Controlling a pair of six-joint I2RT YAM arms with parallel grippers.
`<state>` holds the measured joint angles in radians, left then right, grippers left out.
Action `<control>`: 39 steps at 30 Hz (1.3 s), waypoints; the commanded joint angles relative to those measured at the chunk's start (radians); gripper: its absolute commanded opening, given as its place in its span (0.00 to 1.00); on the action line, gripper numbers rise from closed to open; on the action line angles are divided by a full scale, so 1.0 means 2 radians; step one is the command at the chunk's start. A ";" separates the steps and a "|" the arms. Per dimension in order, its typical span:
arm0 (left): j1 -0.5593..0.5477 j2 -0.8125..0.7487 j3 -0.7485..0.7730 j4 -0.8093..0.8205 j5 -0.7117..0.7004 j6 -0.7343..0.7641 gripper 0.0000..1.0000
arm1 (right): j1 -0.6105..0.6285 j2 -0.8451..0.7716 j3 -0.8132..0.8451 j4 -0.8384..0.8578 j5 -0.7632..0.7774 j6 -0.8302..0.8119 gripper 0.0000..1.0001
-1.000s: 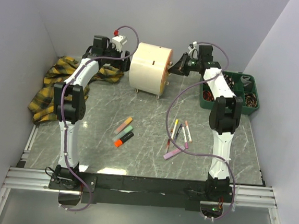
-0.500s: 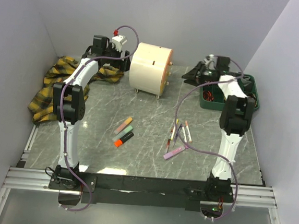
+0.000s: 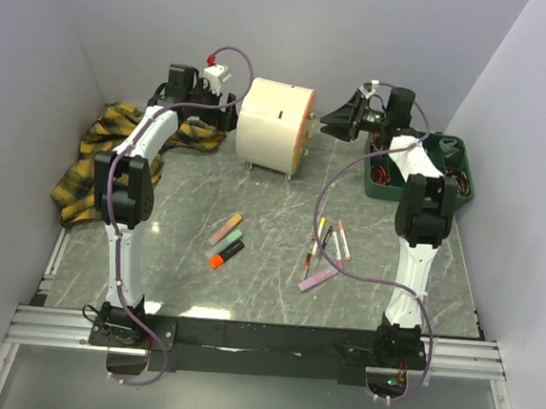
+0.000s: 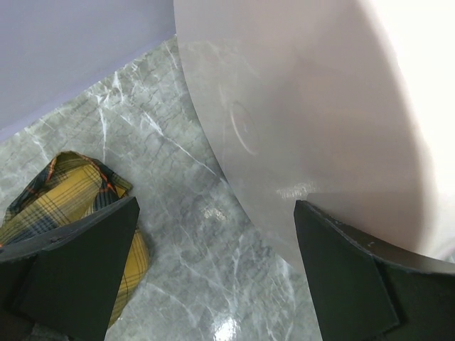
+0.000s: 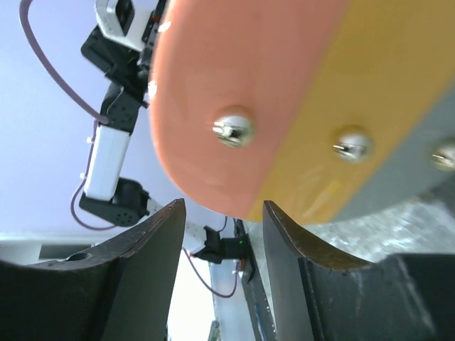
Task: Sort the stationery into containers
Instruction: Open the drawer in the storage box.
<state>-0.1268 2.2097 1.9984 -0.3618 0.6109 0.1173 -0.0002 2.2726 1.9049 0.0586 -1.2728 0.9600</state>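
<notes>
- One table (image 3: pixel 274 190), grey marble, with one plaid cloth (image 3: pixel 96 151) at its far left.
- One cream cabinet (image 3: pixel 273 125) at the far middle, its orange drawer (image 3: pixel 302 140) facing right; one green tray (image 3: pixel 446 167) at far right.
- Left gripper (image 4: pixel 213 270), jaws wide and empty, sits against the cabinet's cream side.
- Right gripper (image 5: pixel 220 213), jaws parted and empty, faces the drawer; its wrist view and the top view show three metal knobs (image 5: pixel 233 130).
- Three highlighters (image 3: pixel 226 241) lie centre; a fourth, pink (image 3: pixel 315 281), lies near about four pens (image 3: pixel 330 241).
</notes>
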 commanded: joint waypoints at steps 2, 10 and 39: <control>0.001 -0.043 -0.007 -0.002 -0.006 0.017 0.98 | -0.002 -0.013 0.032 0.028 -0.012 0.016 0.54; 0.001 -0.048 -0.012 -0.005 -0.009 0.019 0.98 | 0.023 0.003 0.055 0.019 0.000 0.009 0.54; 0.000 -0.046 -0.017 -0.010 -0.022 0.027 0.99 | 0.038 0.044 0.102 -0.025 0.043 -0.029 0.52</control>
<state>-0.1268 2.1811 1.9675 -0.3851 0.5766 0.1463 0.0685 2.3390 2.0548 -0.0025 -1.2030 0.9211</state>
